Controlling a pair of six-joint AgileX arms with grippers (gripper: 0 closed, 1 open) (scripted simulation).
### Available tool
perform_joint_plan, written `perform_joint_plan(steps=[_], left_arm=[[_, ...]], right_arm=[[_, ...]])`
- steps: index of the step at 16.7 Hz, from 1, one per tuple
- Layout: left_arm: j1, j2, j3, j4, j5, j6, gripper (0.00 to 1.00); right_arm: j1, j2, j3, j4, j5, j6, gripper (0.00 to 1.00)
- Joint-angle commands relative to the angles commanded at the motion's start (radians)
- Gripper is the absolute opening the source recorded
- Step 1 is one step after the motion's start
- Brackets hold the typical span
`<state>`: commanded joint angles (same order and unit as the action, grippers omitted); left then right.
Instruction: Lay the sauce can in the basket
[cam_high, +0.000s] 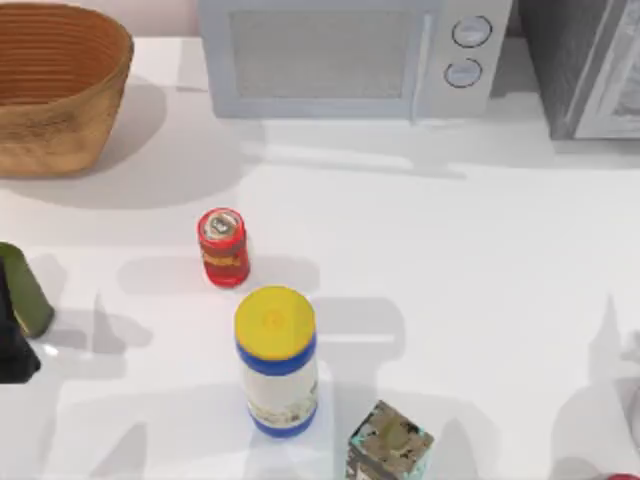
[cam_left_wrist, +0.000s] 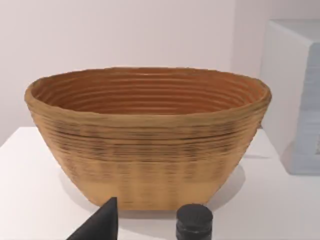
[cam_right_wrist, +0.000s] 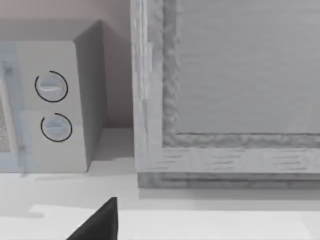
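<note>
White tabletop (cam_high: 450, 260) is spreading across the whole scene, smooth and bare between the objects, with soft shadows lying over it; behind it a pale wall is showing in the left wrist view. At the far edge a grey-white microwave (cam_high: 350, 55) with two round dials is standing, and just to its right a second grey appliance (cam_high: 590, 65) is sitting in the corner. The basket (cam_high: 55, 135) is resting at the far left corner of the table, upright, its ribbed orange-brown inside facing up. The sauce can (cam_high: 223, 248) is standing upright left of the table's centre, its long axis running vertical and its silver top pointing up toward the camera; it is sitting well apart from the basket, nearer the front. Just in front of it a taller white bottle (cam_high: 277, 365) with a yellow cap and blue bands is standing upright, and a small patterned box (cam_high: 390, 443) is sitting beside that at the front edge. A dark green bottle (cam_high: 25, 290) is standing upright at the left edge. The left gripper (cam_high: 12, 345) is waiting at the left edge beside the green bottle, and I cannot tell whether it is spread or pressed together. The right arm is parked off the right side, its wrist camera facing the appliances.
</note>
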<state>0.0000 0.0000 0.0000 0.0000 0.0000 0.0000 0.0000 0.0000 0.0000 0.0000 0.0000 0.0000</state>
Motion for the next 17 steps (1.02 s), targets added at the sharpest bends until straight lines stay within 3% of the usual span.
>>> perform_joint_plan(steps=[4,8,17], left_arm=[[0.0,0.029,0.03,-0.006,0.031,0.03,1.0],[0.008,0.209,0.185,-0.05,0.184,0.199,1.0],[0.009,1.074,0.714,-0.286,0.569,0.842,1.0]], right_arm=[[0.0,0.0,0.0,0.0,0.0,0.0,1.0],[0.0,0.0,0.0,0.0,0.0,0.0,1.0],[0.0,0.0,0.0,0.0,0.0,0.0,1.0]])
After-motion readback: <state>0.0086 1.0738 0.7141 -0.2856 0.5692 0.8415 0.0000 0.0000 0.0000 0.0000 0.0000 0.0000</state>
